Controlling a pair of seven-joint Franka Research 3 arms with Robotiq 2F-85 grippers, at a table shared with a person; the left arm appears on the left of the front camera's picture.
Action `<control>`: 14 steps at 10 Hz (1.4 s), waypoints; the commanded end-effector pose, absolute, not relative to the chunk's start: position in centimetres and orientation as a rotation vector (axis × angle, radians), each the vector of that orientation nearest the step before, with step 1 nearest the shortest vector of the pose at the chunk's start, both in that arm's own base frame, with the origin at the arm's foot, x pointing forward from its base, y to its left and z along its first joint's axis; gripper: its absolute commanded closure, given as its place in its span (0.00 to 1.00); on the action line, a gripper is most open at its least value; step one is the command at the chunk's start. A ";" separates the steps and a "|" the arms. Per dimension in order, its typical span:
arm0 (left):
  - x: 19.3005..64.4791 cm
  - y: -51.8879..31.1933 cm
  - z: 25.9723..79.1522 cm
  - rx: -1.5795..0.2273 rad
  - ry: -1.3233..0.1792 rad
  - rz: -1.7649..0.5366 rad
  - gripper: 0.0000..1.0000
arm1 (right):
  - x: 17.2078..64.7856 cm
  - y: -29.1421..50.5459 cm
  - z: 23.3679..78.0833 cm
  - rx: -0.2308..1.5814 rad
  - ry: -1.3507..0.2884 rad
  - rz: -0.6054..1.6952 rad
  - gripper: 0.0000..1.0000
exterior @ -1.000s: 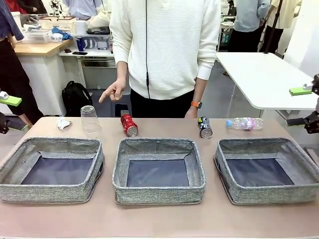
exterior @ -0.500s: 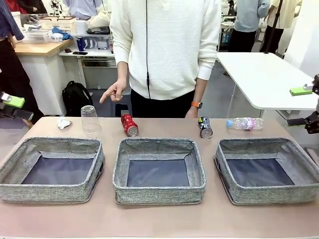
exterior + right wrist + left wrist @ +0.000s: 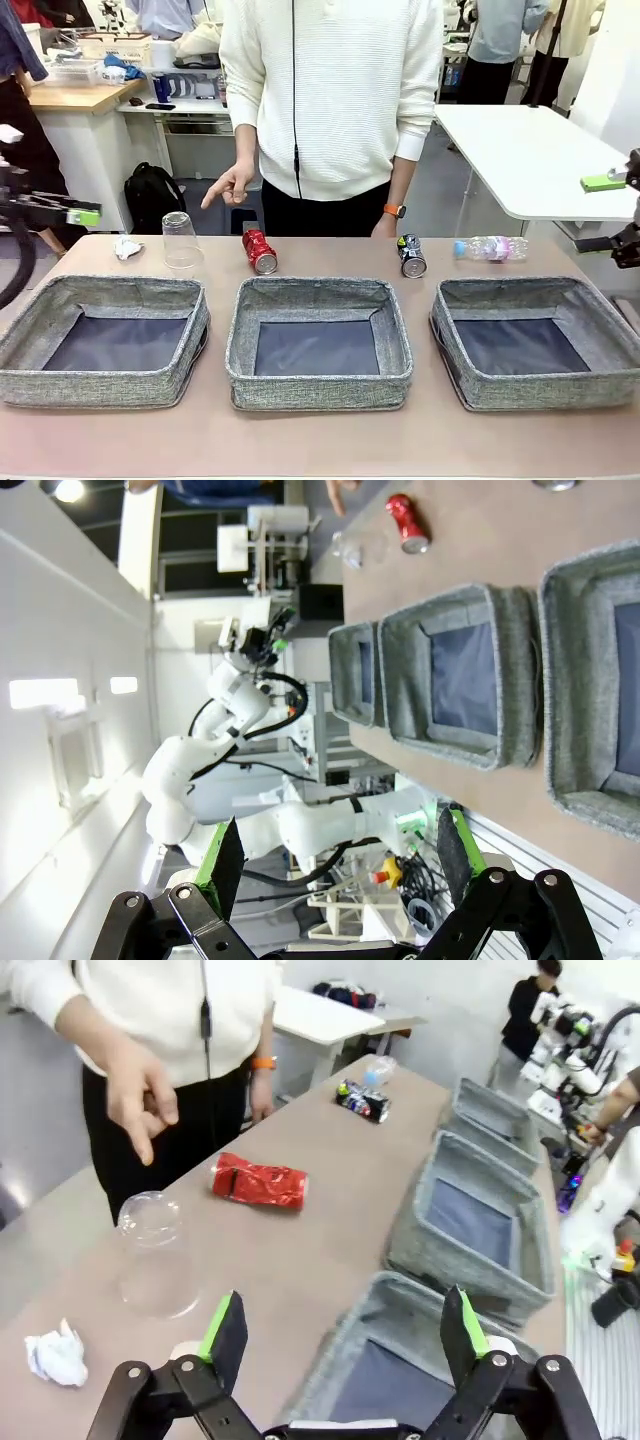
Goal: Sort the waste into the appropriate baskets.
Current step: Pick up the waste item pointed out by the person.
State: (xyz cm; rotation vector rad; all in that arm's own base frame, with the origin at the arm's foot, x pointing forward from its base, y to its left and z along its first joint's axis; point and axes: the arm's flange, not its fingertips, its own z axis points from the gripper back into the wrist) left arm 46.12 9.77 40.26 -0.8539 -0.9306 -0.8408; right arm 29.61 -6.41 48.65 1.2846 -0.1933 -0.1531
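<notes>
Three grey baskets stand in a row: left (image 3: pixel 100 386), middle (image 3: pixel 318 389), right (image 3: pixel 540 390). Behind them along the far edge lie a white paper wad (image 3: pixel 126 247), a crushed red can (image 3: pixel 259 251), a crushed dark can (image 3: pixel 411 256) and a clear bottle (image 3: pixel 490 248). My left gripper (image 3: pixel 48 178) hangs open at the left edge, above the table's corner. In the left wrist view its own gripper (image 3: pixel 343 1335) is open and empty over the left basket (image 3: pixel 400 1305), with the red can (image 3: pixel 258 1181) and the wad (image 3: pixel 57 1353) ahead. My right gripper (image 3: pixel 610 212) is open, off the right edge.
An upturned clear cup (image 3: pixel 181 241) stands between the wad and the red can. The person stands at the far side, one hand (image 3: pixel 228 186) pointing down above the cup and the red can. A white table (image 3: pixel 530 150) is behind on the right.
My left gripper has swung in from the left edge towards the table and turned. The right arm, the waste and the person's hand have stayed where they were.
</notes>
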 end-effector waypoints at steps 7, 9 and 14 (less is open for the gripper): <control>55.0 11.6 37.0 -0.704 -1.235 -0.813 0.00 | 30.0 -6.4 48.9 1.303 -0.217 -0.130 0.00; 58.2 11.8 34.6 -0.693 -1.229 -0.859 0.00 | 30.0 -6.4 48.9 1.303 -0.217 -0.130 0.00; 61.0 10.5 31.3 -0.708 -1.024 -1.032 0.00 | 30.0 -6.4 48.9 1.303 -0.217 -0.130 0.00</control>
